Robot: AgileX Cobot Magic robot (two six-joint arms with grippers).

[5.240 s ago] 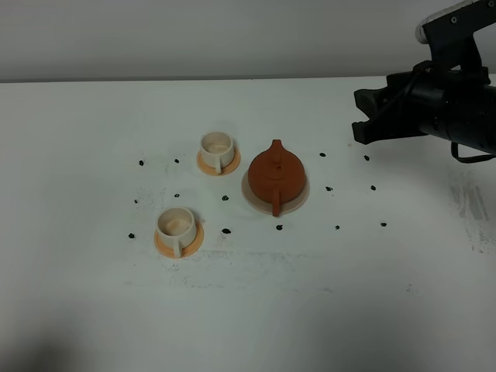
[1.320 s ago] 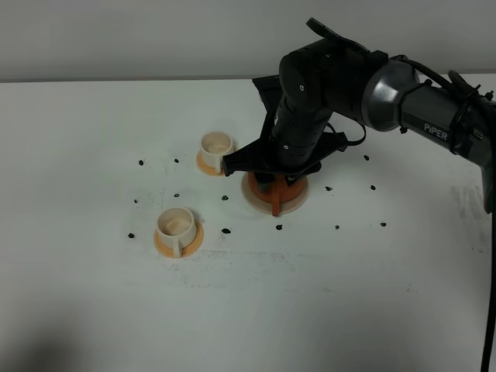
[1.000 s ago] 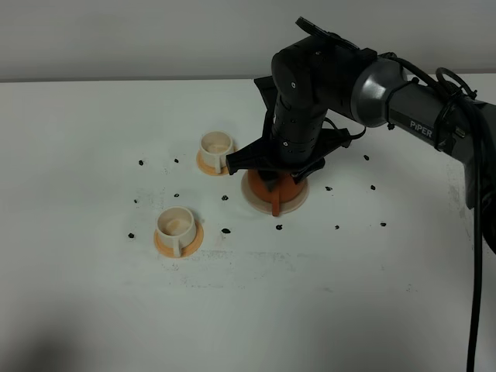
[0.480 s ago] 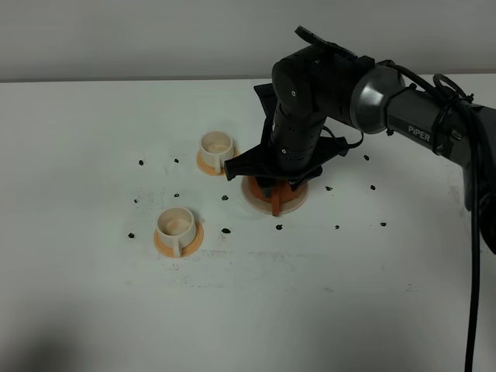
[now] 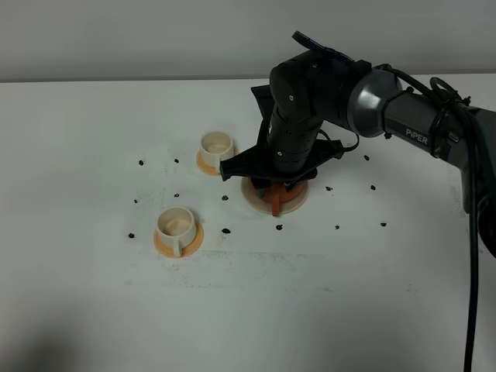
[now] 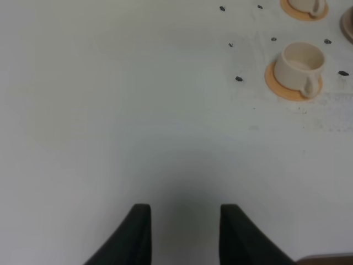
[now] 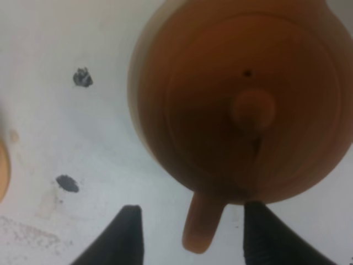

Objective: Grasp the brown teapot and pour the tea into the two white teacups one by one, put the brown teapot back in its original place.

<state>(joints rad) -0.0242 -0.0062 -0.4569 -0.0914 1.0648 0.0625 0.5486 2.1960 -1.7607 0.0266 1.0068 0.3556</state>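
— What writing showed?
— "PiPER" lettering (image 5: 416, 138) on the right arm (image 5: 380, 105).
— The pincers?
— The right gripper (image 7: 192, 207) gaped wide astride the handle (image 7: 201, 229) of the brown teapot (image 7: 237, 105), which sat on the beige disc (image 5: 294, 204) toward the far edge. The left gripper (image 6: 185, 207) stood parted.

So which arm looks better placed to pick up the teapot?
Right: the right end effector, open, flanks the brown teapot's stick handle, while the left end effector hangs over bare table away from it.
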